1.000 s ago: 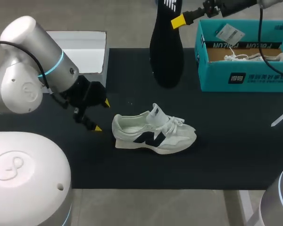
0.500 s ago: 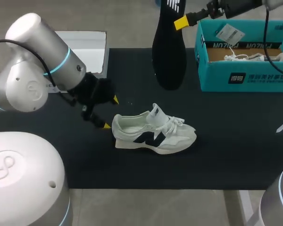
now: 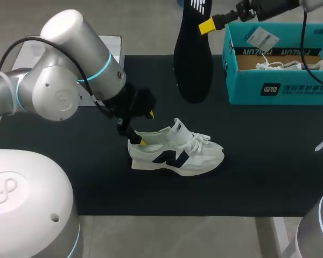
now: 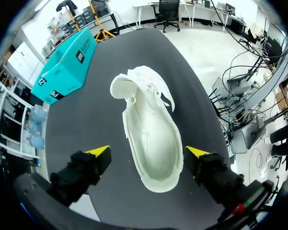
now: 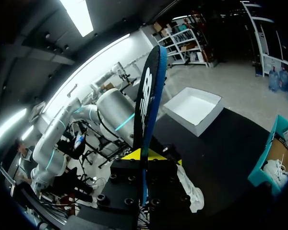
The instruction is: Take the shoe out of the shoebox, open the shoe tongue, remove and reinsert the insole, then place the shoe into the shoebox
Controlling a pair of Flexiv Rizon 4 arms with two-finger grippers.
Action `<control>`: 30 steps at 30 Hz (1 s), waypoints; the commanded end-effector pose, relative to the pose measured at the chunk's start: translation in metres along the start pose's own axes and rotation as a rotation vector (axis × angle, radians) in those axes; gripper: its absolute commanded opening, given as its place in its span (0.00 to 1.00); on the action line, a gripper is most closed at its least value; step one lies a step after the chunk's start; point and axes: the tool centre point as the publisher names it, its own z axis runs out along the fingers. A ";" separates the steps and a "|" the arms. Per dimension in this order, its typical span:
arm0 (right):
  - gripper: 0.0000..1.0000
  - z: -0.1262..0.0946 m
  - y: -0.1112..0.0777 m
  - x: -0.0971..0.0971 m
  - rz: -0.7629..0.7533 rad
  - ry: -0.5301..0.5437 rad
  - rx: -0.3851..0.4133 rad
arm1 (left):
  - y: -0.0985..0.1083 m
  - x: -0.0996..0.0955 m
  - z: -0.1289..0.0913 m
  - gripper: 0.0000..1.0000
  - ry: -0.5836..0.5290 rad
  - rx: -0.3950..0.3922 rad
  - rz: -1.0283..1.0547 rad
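Observation:
A white shoe (image 3: 175, 150) with a dark side mark lies on its sole on the black mat (image 3: 258, 172), toe to the right. My left gripper (image 3: 146, 128) hangs open at the shoe's heel. In the left wrist view its yellow tips (image 4: 148, 151) stand either side of the heel opening of the shoe (image 4: 151, 129), and the inside looks bare. My right gripper (image 3: 207, 24) is shut on the black insole (image 3: 192, 59), which hangs upright above the mat's far edge. The right wrist view shows the insole (image 5: 148, 105) edge-on between that gripper's fingers (image 5: 144, 154).
A teal shoebox (image 3: 280, 88) stands open at the far right with a second white shoe (image 3: 282, 65) and a tag inside. A white lid (image 3: 114, 45) lies at the far left, mostly behind my left arm. The mat's front and right parts are bare.
My left arm has swung right, bringing its open gripper from the mat's left side to the shoe's heel. The right gripper with the insole shifted slightly right early on, then held.

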 end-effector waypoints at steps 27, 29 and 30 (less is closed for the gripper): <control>0.00 0.001 0.001 0.000 0.001 -0.001 0.002 | 0.011 -0.020 0.055 0.00 0.121 -0.091 0.011; 0.00 0.001 0.001 0.000 0.001 -0.001 0.002 | 0.011 -0.019 0.055 0.00 0.123 -0.089 0.022; 0.00 0.001 0.001 0.000 0.001 -0.001 0.002 | 0.011 -0.019 0.055 0.00 0.124 -0.088 0.025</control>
